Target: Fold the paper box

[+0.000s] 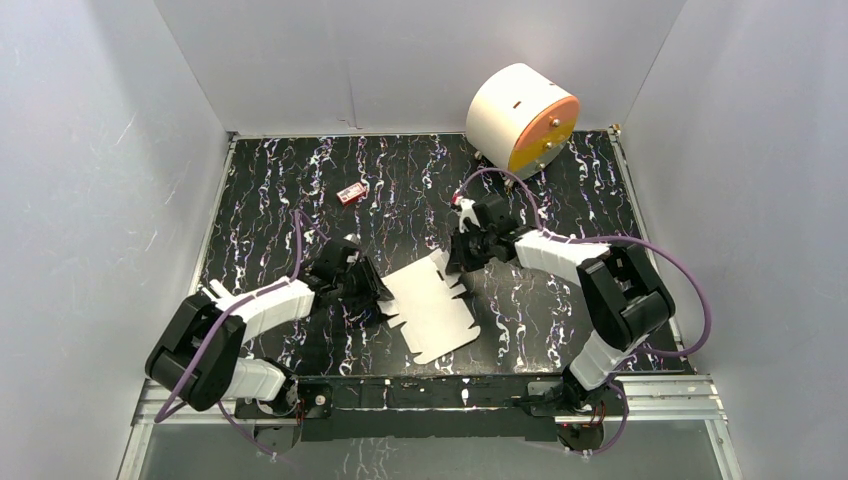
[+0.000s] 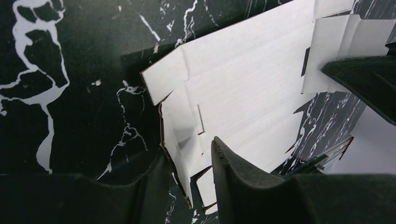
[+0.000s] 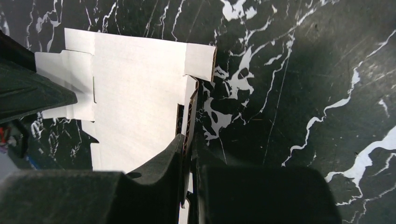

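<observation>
In the middle of the black marbled table, the box lies as a flat white die-cut sheet between the two arms, its long side running from far left to near right. The left gripper sits at the sheet's left edge. In the left wrist view, a side flap stands raised off the table between the fingers. The jaws are set narrow around it, with a gap showing on the right finger's side, so the flap is straddled, not pinched. The right gripper is at the sheet's far right corner. In the right wrist view its fingers press close on both sides of an upturned flap, whose brown corrugated edge shows between them: a tight grip on the box. A white cylinder with an orange face stands at the far right of the table. A small red item lies far left of centre, well apart from the sheet.
</observation>
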